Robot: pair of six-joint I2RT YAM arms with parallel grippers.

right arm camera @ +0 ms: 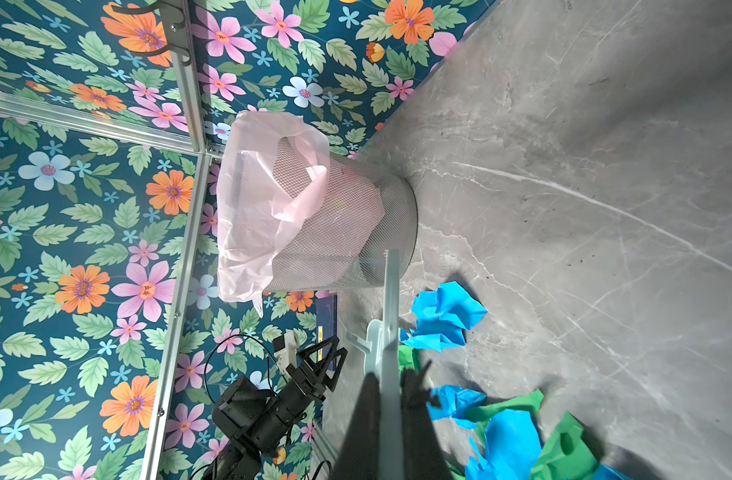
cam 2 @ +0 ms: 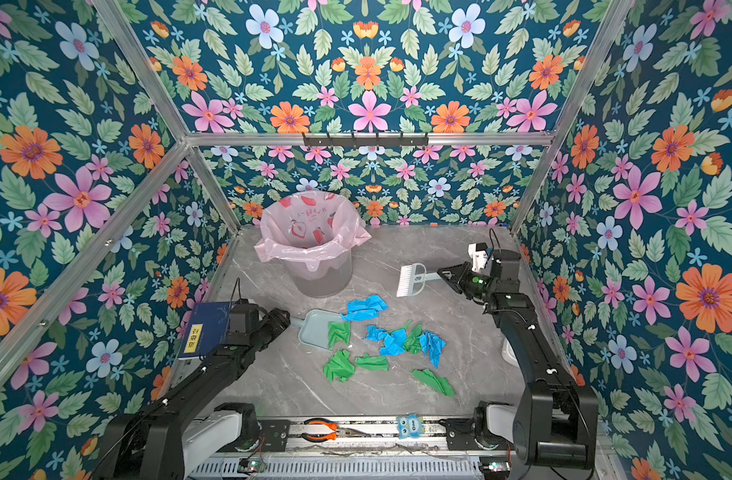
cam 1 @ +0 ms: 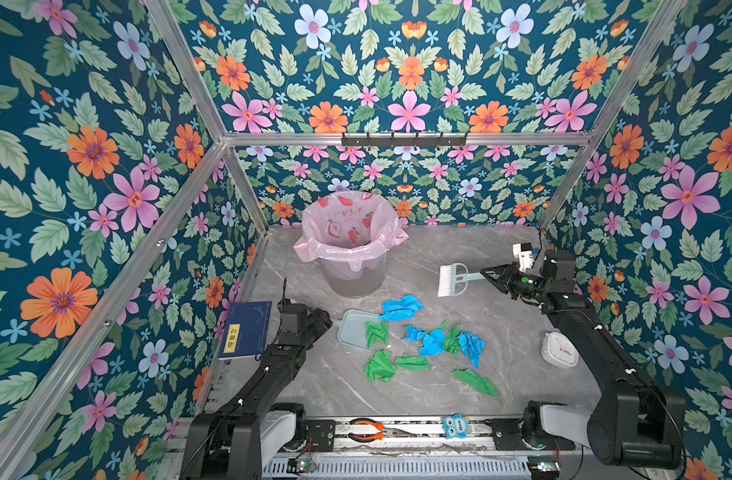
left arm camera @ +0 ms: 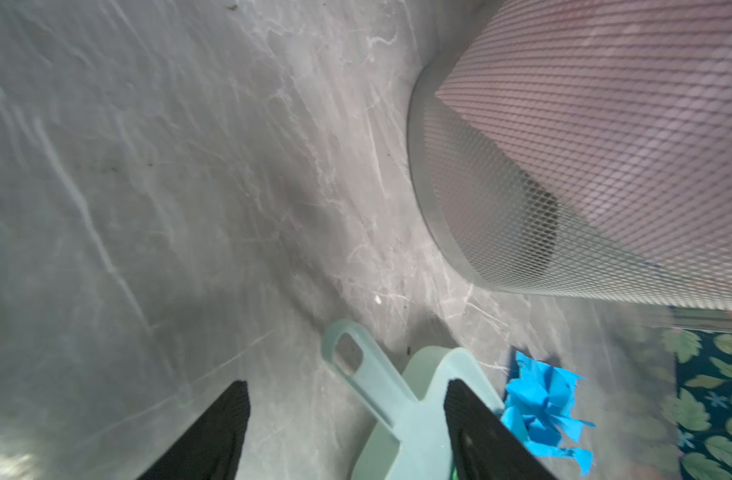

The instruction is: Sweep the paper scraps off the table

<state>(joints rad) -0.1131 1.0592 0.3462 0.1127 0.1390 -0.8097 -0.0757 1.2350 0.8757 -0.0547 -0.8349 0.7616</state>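
Note:
Blue and green paper scraps [cam 1: 430, 340] [cam 2: 393, 340] lie crumpled mid-table [cam 1: 439, 249], some against the mouth of a pale green dustpan [cam 1: 353, 328] [cam 2: 314, 328]. My left gripper [cam 1: 329, 322] [left arm camera: 346, 384] is open, low over the dustpan's handle [left arm camera: 368, 382], which lies between the fingers; blue scraps [left arm camera: 538, 411] lie just beyond. My right gripper [cam 1: 486, 274] [right arm camera: 391, 374] is shut on the handle of a small white-bristled brush [cam 1: 451, 279] [cam 2: 410, 280], held above the table behind the scraps [right arm camera: 443, 316].
A mesh bin with a pink liner [cam 1: 351, 249] stands at the back. A blue book [cam 1: 245, 330] leans by the left wall. A white round device [cam 1: 559, 349] lies at the right. Pliers [cam 1: 366, 430] and an owl toy [cam 1: 455, 426] rest on the front rail.

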